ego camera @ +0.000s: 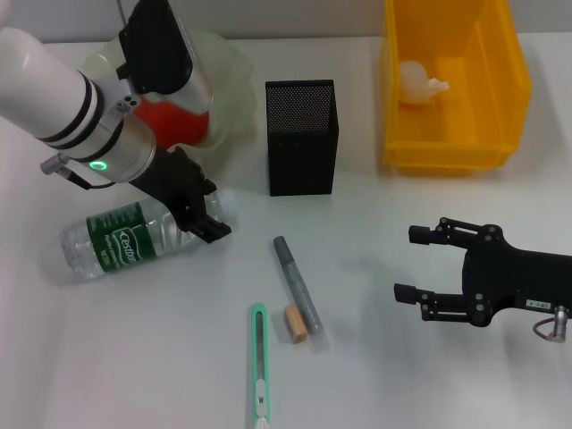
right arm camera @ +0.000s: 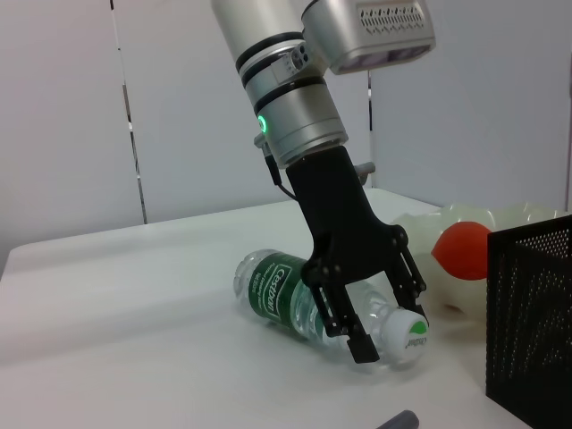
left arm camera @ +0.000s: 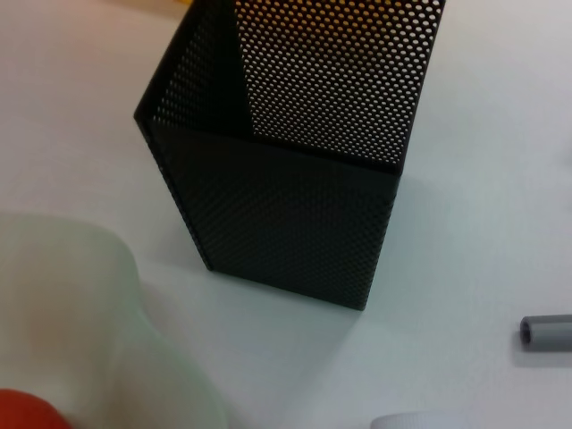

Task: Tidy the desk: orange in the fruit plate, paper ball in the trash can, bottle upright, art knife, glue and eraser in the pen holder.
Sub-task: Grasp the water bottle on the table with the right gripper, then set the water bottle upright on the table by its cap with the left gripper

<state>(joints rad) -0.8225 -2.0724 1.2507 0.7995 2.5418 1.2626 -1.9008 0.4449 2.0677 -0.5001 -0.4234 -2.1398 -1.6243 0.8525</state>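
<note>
Currently left gripper (ego camera: pixel 207 217) straddles the neck end of the bottle (ego camera: pixel 116 239), lying flat on the desk (ego camera: pixel 402 357), fingers apart, not yet clamped. Should close near the cap, then pivot upright. Right gripper (ego camera: pixel 418 264) idle, open. Trash can (ego camera: pixel 447 147) holds paper ball (ego camera: pixel 418 82); fruit plate (ego camera: pixel 228 67) holds orange (ego camera: pixel 174 121); pen holder (ego camera: pixel 302 134) looks empty.

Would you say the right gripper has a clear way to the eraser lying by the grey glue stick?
Probably yes. The right gripper hovers open over bare table, and nothing stands between it and the eraser. The glue stick lies right against the eraser, though, so closing on it cleanly may be awkward.
</note>
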